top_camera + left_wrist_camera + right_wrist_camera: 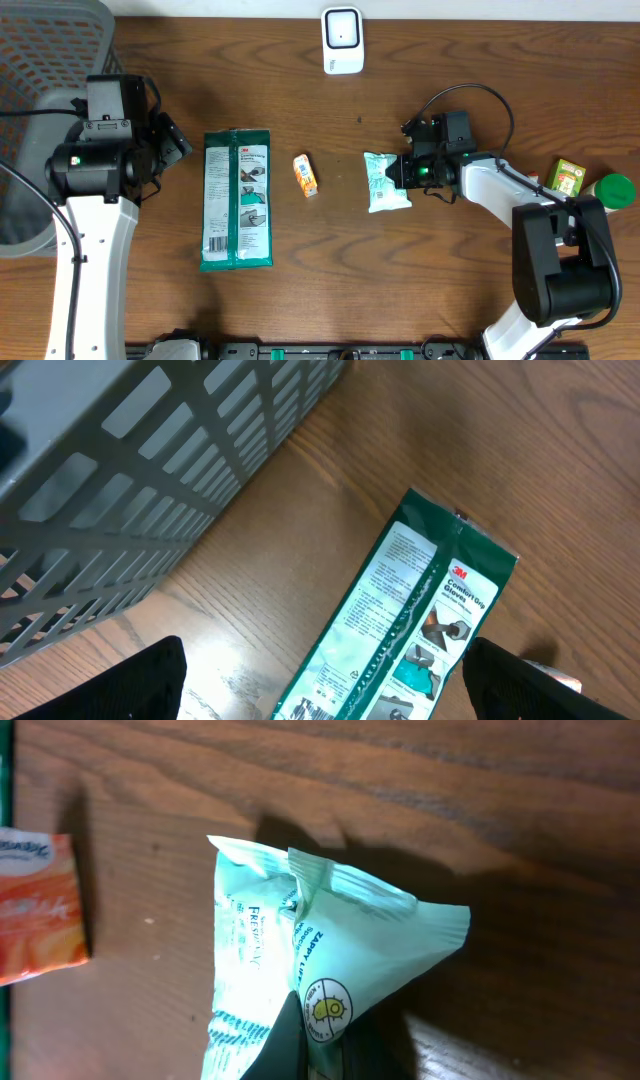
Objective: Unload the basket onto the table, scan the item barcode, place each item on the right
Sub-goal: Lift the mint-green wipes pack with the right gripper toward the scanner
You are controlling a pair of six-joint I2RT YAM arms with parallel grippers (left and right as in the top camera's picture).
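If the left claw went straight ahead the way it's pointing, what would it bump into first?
Most likely the green glove packet. It lies right ahead of the open left claw, lined up between its fingers. How far off it is, I can't tell.

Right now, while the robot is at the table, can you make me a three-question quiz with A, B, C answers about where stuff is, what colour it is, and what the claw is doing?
1. Where is the white scanner?
A. At the table's far edge, away from both arms
B. Inside a basket
C. On the floor

2. What colour is the small packet between the glove pack and the mint pouch?
A. Blue
B. Black
C. Orange

3. What is the right claw doing?
A. Hanging wide open
B. Shut on the mint pouch
C. Shut on the small packet

Answers:
1 A, it stands alone at the top of the overhead view.
2 C, the overhead and right wrist views both show it orange.
3 B, the claw pinches the pouch's end.
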